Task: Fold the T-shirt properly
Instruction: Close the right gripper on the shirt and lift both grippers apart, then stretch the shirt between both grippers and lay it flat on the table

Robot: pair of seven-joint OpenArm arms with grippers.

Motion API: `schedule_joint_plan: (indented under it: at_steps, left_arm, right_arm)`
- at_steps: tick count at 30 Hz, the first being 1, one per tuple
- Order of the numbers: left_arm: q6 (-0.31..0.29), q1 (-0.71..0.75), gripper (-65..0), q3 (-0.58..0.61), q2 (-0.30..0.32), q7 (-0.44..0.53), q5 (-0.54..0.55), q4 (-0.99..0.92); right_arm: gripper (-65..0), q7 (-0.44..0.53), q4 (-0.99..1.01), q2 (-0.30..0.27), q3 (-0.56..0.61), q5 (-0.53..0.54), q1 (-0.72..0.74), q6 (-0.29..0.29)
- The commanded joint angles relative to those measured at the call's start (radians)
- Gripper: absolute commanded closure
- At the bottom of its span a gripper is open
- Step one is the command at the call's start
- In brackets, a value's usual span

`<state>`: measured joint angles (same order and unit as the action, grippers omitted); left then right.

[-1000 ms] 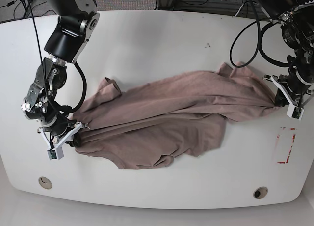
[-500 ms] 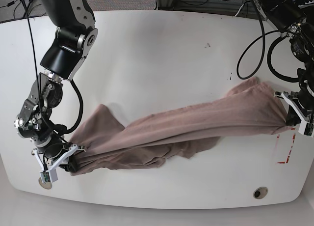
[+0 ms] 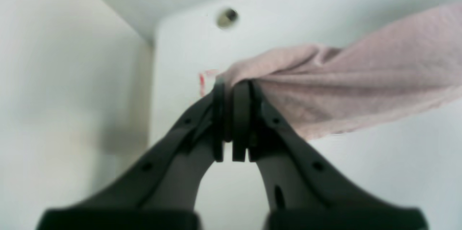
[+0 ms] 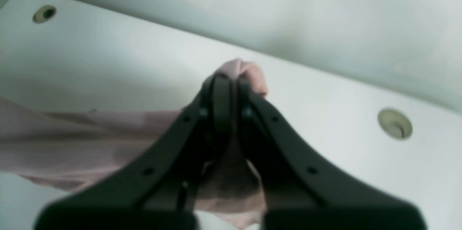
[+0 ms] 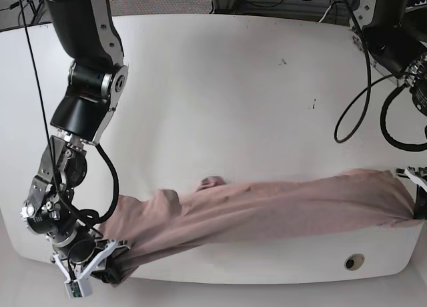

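The mauve-tan T-shirt (image 5: pixel 267 210) is pulled into a long, bunched band across the front of the white table (image 5: pixel 220 100). In the base view my right gripper (image 5: pixel 107 267) is at the lower left, shut on one end of the cloth by the front edge. My left gripper (image 5: pixel 417 203) is at the far right, shut on the other end and half cut off by the frame. The left wrist view shows the left gripper (image 3: pixel 232 85) pinching a fold of the T-shirt (image 3: pixel 343 89). In the right wrist view the right gripper (image 4: pixel 229 78) clamps a bunch of T-shirt (image 4: pixel 72 139).
A round hole (image 5: pixel 354 261) sits in the table near the front right. The wrist views show the table holes (image 3: pixel 227 17) (image 4: pixel 395 123) and a bit of red tape mark (image 3: pixel 202 82) beside the left gripper. Cables hang behind the table's far edge.
Both grippers have drawn the T-shirt toward the table's front edge and farther apart. The cloth went from a loose spread heap to a taut, narrow band.
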<state>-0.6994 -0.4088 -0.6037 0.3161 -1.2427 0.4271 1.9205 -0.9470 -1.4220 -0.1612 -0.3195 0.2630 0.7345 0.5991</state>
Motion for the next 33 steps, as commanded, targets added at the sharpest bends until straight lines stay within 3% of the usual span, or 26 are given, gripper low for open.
schedule_joint_plan:
  at_steps: [1, 9, 16, 33]
  left_arm:
    - [0.004, -0.091, 0.0, 0.001, 0.035, -0.015, 0.022, 0.015]
    - [0.039, -0.293, 0.0, 0.001, 0.045, -0.096, 0.022, 0.007]
    - [0.039, -0.333, 0.0, -0.002, 0.087, -0.098, 0.023, -0.034]
    - [0.033, -0.066, 0.0, -0.017, 0.082, -0.098, 0.031, -0.039]
  right_arm:
    - [-0.6, 0.033, 0.013, -0.015, 0.007, 0.014, 0.101, -0.001]
    - [-0.6, 0.029, 0.037, -0.033, 0.009, 0.006, 0.231, -0.001]
    - [-0.6, 0.027, 0.037, -0.080, 0.052, 0.011, 0.248, -0.001]
    - [-0.6, -0.039, -0.164, -0.085, -0.002, 0.014, -0.089, -0.001]
